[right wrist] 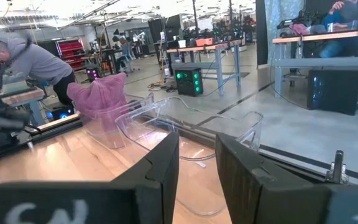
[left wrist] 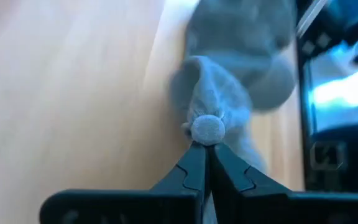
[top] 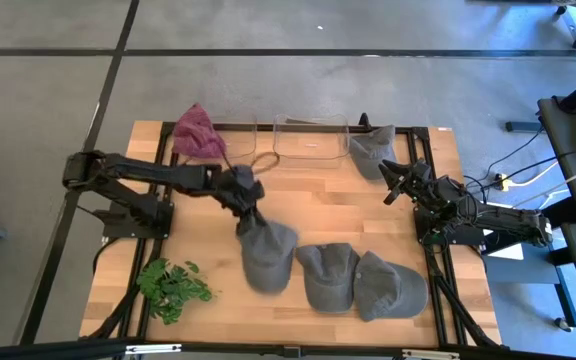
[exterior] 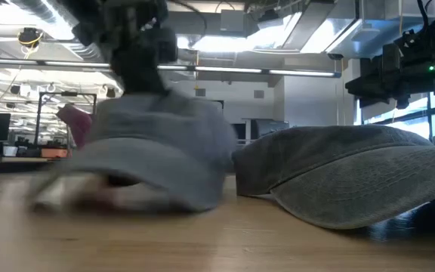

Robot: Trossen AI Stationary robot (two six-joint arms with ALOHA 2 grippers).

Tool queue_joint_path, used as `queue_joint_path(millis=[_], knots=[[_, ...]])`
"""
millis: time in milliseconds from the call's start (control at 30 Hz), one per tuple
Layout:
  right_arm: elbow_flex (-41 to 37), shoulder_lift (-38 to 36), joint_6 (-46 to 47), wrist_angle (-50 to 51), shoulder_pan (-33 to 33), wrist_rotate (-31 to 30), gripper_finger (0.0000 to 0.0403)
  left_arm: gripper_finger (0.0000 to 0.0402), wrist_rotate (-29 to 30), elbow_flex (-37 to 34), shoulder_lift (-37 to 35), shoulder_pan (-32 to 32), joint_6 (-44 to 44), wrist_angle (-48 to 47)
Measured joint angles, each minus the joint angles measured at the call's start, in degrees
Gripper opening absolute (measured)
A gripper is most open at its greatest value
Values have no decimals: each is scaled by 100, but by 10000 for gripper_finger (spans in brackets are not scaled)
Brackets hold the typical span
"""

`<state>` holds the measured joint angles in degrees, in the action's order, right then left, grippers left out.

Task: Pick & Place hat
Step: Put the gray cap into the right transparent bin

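On the far left of the table (top: 298,195) a sprig of green leaves (top: 173,286) lies near the front edge. Behind it, at the back edge, sits a pink hat (top: 199,133). The left arm reaches from its base across to the middle, and the left gripper (top: 248,212) has its fingers (left wrist: 191,167) pressed together on the top button of a grey hat (top: 266,255). The fabric is pulled up into a peak at the pinch, while the rest of the hat trails down towards the front of the table. From table level this hat (exterior: 153,155) hangs under the gripper with its lower edge at the wood; whether it touches I cannot tell.

Just to its right, two more grey caps lie flat near the front edge, the middle cap (top: 328,275) and the right cap (top: 388,287), touching each other. At the back, a clear bin (top: 311,138) stands empty-looking beside another grey cap (top: 371,150) in the back right corner.

The right arm rests along the right side, with the right gripper (top: 396,180) near that corner cap. Its fingers (right wrist: 163,165) stand apart, holding nothing, pointed towards the bin (right wrist: 166,121) and pink hat (right wrist: 98,99). A person in a grey hoodie (right wrist: 33,59) bends over a bench in the room beyond.
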<state>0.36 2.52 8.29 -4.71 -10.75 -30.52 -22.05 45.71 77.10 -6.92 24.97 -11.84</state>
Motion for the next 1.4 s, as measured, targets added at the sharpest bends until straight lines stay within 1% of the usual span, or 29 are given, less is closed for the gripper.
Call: queue_joint_path(millis=[100,200,333,400,500,600,767,867,933,1067,1233,1400], knots=[[0,0,0,0,-1,0,106,4,-87,265,-342,-281,102,18],[2,0,0,0,1,0,106,4,-276,529,-611,-558,364,275],[1,0,0,0,1,0,106,4,-314,817,-811,-835,773,1266],[1,0,-1,0,-1,0,106,4,-205,904,-815,-975,1034,1879],[0,0,9,0,-1,1,106,4,497,1023,-778,-1141,1512,2697],[2,0,15,0,1,2,106,4,1284,1043,-767,-1315,1520,3169],[1,0,15,0,1,2,106,5,2833,1049,-745,-1471,1180,3274],[2,0,9,0,1,2,106,5,3310,1052,-599,-1524,763,3331],[1,0,7,0,0,2,106,5,3562,1052,-441,-1552,717,3441],[0,0,2,0,-1,2,106,5,3791,1052,-5,-1593,625,3747],[0,0,8,0,0,2,106,5,3870,1049,585,-1773,579,3981],[1,0,15,0,0,3,106,5,3462,1049,1052,-2012,593,4128]])
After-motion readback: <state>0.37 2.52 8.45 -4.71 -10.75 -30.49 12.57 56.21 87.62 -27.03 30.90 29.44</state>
